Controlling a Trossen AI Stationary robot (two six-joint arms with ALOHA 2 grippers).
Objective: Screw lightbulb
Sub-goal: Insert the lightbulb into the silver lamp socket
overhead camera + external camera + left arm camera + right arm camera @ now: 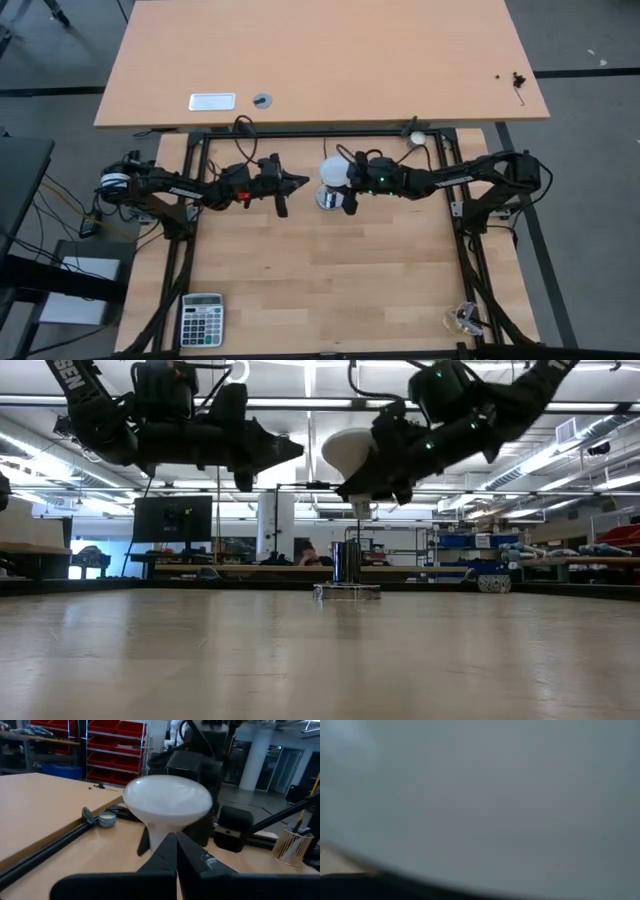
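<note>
My right gripper [352,178] is shut on the white frosted lightbulb [333,170] at the table's middle. In the low view the lightbulb [348,450] is in the air with its narrow screw base [360,508] pointing down over the silver socket base [347,565], which stands on the table. The socket base also shows in the high view [326,199]. My left gripper [298,182] is shut and empty, level with the bulb and just to its left. In the left wrist view its fingertips [176,851] point at the bulb [167,800]. My right gripper holds the lightbulb by its neck, below the dome [372,448], coming at it from the table's right, nearly level. The bulb fills the right wrist view [480,800] and hides the fingers there. The bulb is lifted clear, dome up, screw base hanging above the socket.
A calculator [203,320] lies near the front left corner. A small whitish disc [417,138] sits at the far edge, and a clear cup-like thing [465,320] at the front right. Black frame rails [460,240] run along the table's sides. A second table [320,60] stands beyond.
</note>
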